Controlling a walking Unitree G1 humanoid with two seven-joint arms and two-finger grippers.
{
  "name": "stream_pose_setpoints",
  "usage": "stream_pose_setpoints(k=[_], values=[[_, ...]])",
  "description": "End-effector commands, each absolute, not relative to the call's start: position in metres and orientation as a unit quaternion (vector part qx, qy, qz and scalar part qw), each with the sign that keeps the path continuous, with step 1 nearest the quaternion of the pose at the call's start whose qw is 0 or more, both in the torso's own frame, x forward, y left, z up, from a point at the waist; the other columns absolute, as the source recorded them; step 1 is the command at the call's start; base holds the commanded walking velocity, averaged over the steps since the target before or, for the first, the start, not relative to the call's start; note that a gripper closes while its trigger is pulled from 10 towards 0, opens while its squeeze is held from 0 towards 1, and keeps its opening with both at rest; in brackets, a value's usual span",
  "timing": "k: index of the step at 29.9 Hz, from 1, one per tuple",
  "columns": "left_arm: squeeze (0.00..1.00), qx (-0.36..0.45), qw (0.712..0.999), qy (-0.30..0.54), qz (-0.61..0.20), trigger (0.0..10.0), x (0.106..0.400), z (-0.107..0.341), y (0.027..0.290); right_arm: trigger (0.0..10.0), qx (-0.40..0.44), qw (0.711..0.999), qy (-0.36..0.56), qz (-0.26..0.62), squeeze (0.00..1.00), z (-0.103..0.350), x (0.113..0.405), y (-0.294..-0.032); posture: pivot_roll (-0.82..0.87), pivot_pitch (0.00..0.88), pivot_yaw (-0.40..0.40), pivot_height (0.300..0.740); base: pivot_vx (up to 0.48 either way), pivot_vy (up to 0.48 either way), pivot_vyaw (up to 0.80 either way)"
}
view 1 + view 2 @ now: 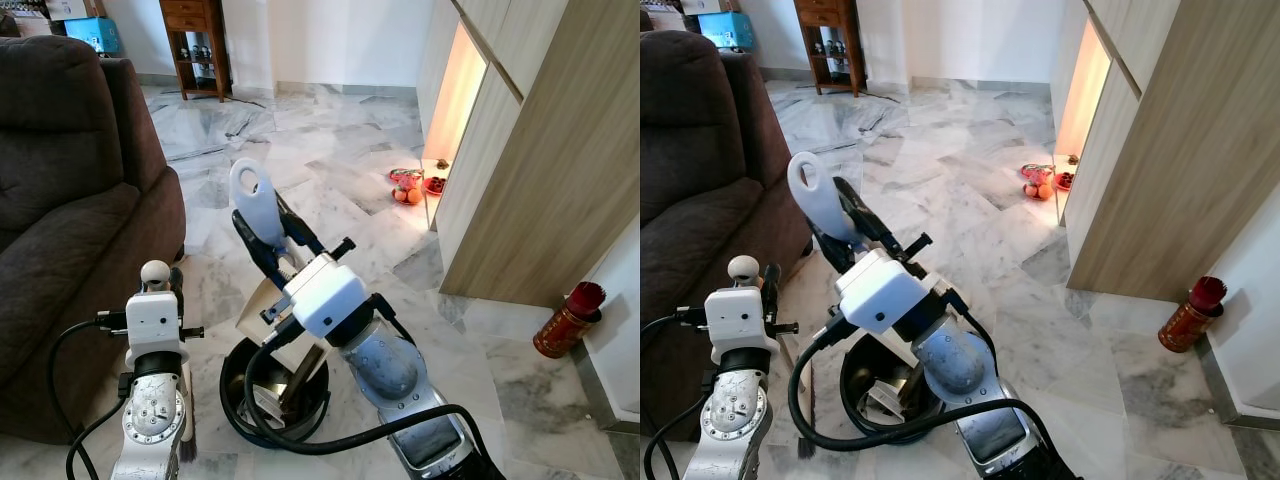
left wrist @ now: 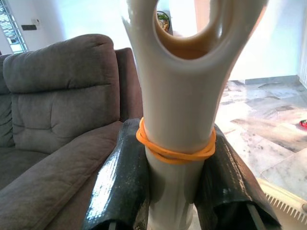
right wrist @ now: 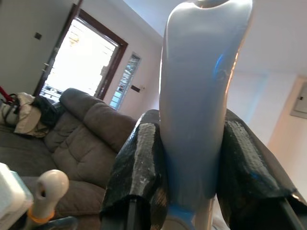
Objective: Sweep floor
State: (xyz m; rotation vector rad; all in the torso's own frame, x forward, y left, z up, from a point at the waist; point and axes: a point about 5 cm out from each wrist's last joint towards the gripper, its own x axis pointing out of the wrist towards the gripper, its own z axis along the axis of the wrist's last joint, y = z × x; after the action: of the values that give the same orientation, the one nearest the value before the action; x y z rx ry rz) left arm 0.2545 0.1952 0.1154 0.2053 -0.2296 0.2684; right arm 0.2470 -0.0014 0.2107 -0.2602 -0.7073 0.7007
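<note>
**Robot holds a broom and a dustpan over a marble floor beside a sofa**

Seen from the robot's head, the left tool [image 1: 155, 285] is clenched around the cream plastic broom handle [image 1: 155, 272], just below its rounded, looped top. In the left wrist view the two black fingers [image 2: 120, 182] press on either side of the handle, right under an orange rubber band [image 2: 175, 152] wound around it. The broom stands close against the front of a dark brown sofa [image 1: 60, 200], on the robot's left.

The right tool [image 1: 262, 235] is clamped on the pale blue dustpan handle [image 1: 255, 200], which rises upright with a hanging hole near its tip. Below it, near the robot's feet, a black bin [image 1: 272, 385] sits on the white marble floor [image 1: 330, 190] and already holds some scraps.

Both handles look like stiff, smooth, light plastic, so they are probably easy to lift but could twist or slip in a loose grip. The rubber band likely adds friction at the broom's hold point. Holding high on the handles gives reach but probably less control over the far ends.

Farther off stand a wood-panelled cabinet [image 1: 540, 180] and a red bottle [image 1: 568, 320].
</note>
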Motion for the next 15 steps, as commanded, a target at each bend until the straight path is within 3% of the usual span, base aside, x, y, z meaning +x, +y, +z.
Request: stream_pose_setpoints(k=[1, 15], values=[[0.00, 0.107, 0.975, -0.140, 0.132, 10.0, 0.257, 0.123, 0.194, 10.0, -0.122, 0.858, -0.377, 0.327, 0.00, 0.226, 0.244, -0.001, 0.12, 0.000, 0.007, 0.740, 0.000, 0.000, 0.00], [0.00, 0.105, 0.976, -0.143, 0.128, 10.0, 0.260, 0.125, 0.192, 10.0, -0.164, 0.898, -0.378, 0.153, 0.00, 0.236, 0.281, -0.050, 0.11, 0.000, 0.011, 0.740, 0.000, 0.000, 0.00]])
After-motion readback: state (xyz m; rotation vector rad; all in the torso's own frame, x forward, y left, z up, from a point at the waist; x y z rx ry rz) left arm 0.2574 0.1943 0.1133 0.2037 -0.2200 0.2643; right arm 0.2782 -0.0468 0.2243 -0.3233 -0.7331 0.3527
